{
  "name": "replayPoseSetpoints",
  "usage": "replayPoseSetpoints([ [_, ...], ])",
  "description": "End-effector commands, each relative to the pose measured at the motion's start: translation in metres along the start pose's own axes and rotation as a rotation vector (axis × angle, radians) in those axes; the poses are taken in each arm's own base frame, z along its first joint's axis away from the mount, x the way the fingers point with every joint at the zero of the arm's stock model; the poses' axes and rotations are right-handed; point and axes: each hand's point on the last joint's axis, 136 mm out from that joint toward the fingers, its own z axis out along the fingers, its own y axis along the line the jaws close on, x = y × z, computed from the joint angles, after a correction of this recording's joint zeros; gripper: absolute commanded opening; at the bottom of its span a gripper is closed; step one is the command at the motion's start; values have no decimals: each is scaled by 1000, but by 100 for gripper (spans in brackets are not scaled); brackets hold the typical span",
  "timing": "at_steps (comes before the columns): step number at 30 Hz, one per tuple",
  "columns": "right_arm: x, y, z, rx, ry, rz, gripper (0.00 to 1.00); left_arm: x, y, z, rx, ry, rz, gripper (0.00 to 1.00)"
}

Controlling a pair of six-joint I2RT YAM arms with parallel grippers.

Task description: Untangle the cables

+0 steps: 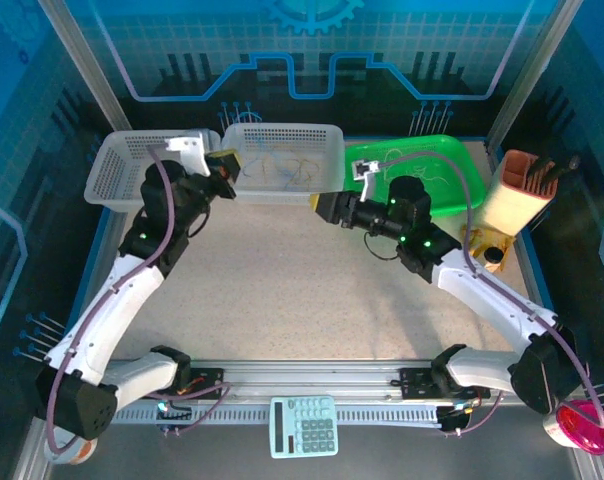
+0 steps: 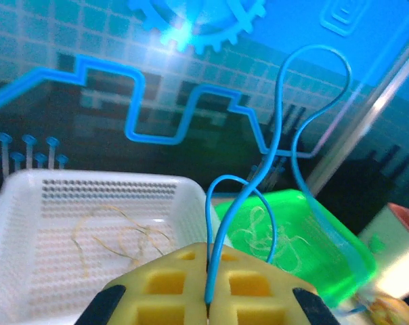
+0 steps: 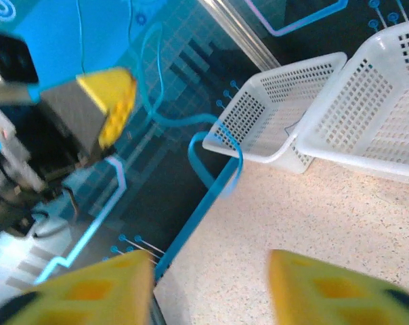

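Centrally, open tabletop (image 1: 302, 290); cables (image 1: 282, 168) in baskets (image 1: 282, 128) along far edge.

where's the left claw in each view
Top external: left claw upper left, by the left end of the middle white basket.
Left wrist: left claw bottom centre, shut on a blue cable.
Right wrist: left claw upper left, blurred.
Shared landmark: the middle white basket, lower left in left wrist, right edge in right wrist.

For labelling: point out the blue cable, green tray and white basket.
blue cable (image 2: 208, 237), left wrist view, lower upright strand
green tray (image 2: 343, 261), left wrist view, right wall
white basket (image 2: 96, 176), left wrist view, far rim
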Motion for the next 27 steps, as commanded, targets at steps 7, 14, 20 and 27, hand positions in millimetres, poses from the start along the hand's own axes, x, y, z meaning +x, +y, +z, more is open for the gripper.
replayPoseSetpoints([
  [7,12,-20,-7,120,8,-64,84,-50,75,17,-195,-46,29,0],
  [14,15,-26,-29,199,12,-110,85,-63,136,36,-350,-56,21,0],
  [20,11,-37,-58,270,-6,-120,86,-66,180,51,-459,-45,12,0],
  [27,14,-53,-98,386,-15,-131,88,-47,237,64,-571,27,-9,0],
])
